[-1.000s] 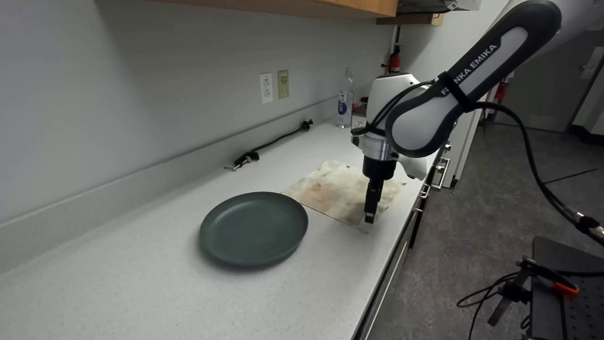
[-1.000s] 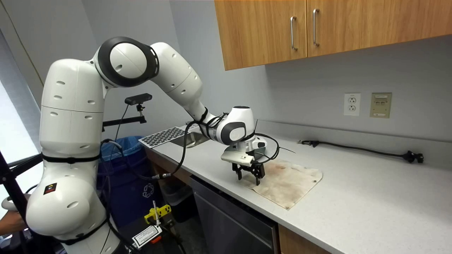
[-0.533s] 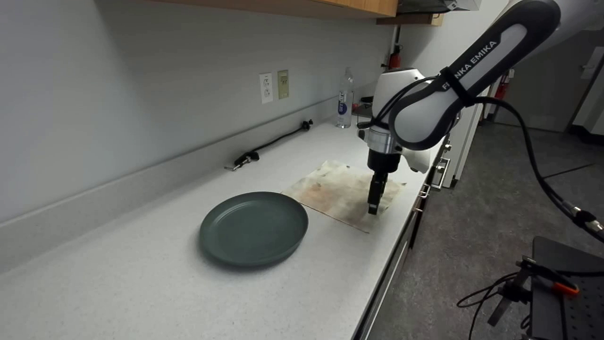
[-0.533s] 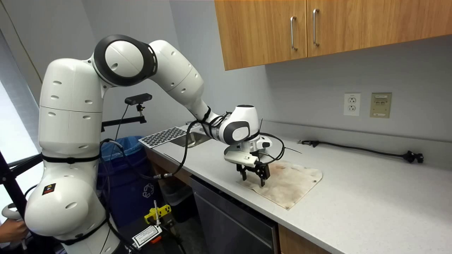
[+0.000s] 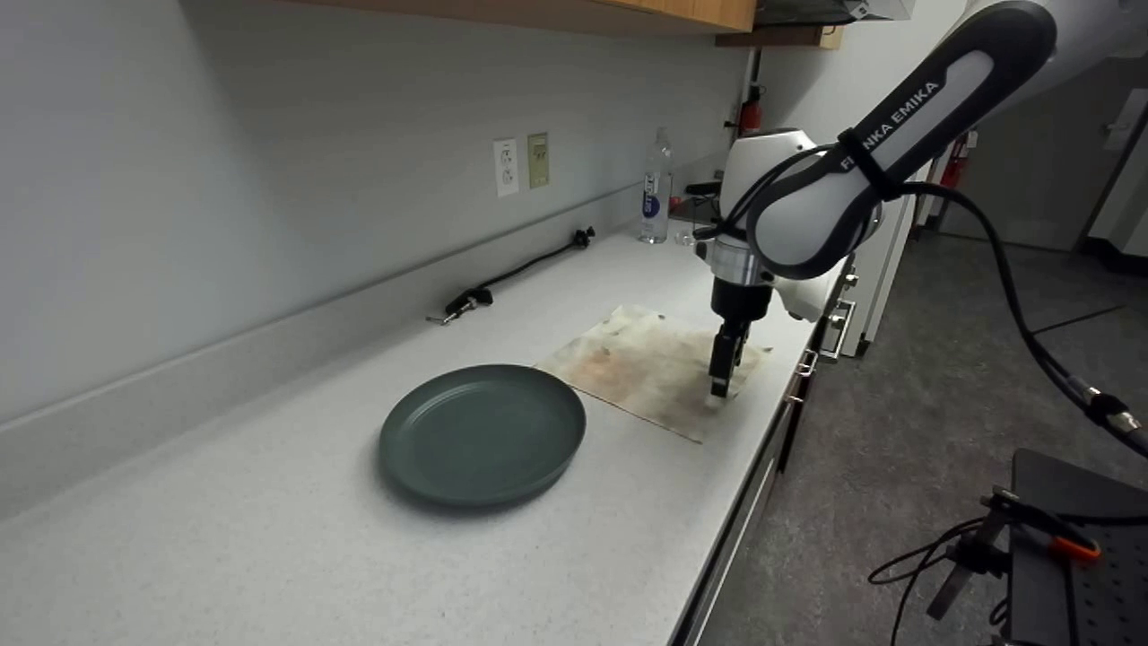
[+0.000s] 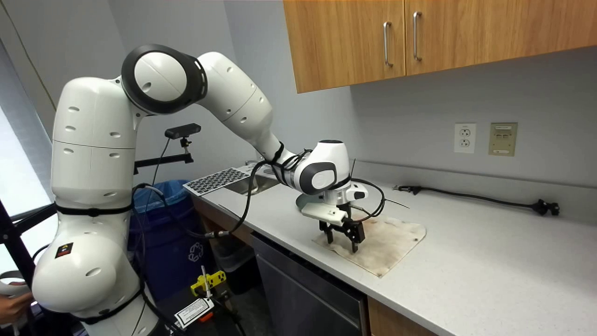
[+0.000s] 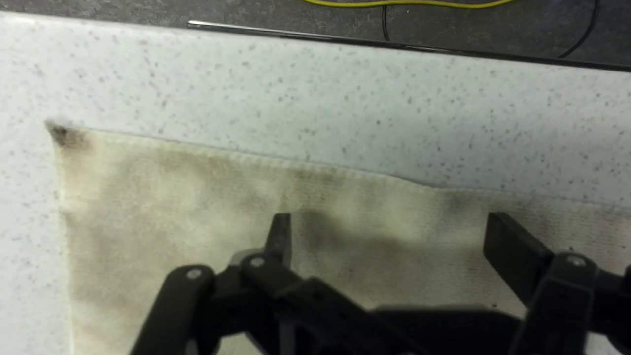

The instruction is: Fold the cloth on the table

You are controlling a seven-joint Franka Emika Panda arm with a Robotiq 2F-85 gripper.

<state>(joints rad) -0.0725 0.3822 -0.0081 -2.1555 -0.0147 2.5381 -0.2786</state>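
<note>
The cloth [image 5: 619, 368], cream-beige with brownish stains, lies spread flat on the white table [image 5: 224, 538]. Its near edge runs roughly along the counter's front in an exterior view, where the arm covers part of the cloth [image 6: 394, 242]. My gripper [image 6: 343, 244] points down over the front part of the cloth, in both exterior views. In the wrist view the gripper [image 7: 390, 231] is open wide, and only bare cloth [image 7: 148, 222] shows between its fingers. One stained dark corner lies to the left there. Whether the fingertips touch the fabric I cannot tell.
A dark green round plate [image 5: 484, 435] sits beside the cloth. A black cable with clamps [image 6: 475, 198] lies along the backsplash. Farther along stands a clear bottle [image 5: 656, 188]. The counter's front edge [image 7: 394, 45] runs close to the cloth. A sink [image 6: 254, 184] is at the far end.
My gripper has moved along the counter over the cloth, away from the plate, rightward in an exterior view. It has stayed open. The cloth and plate have not moved.
</note>
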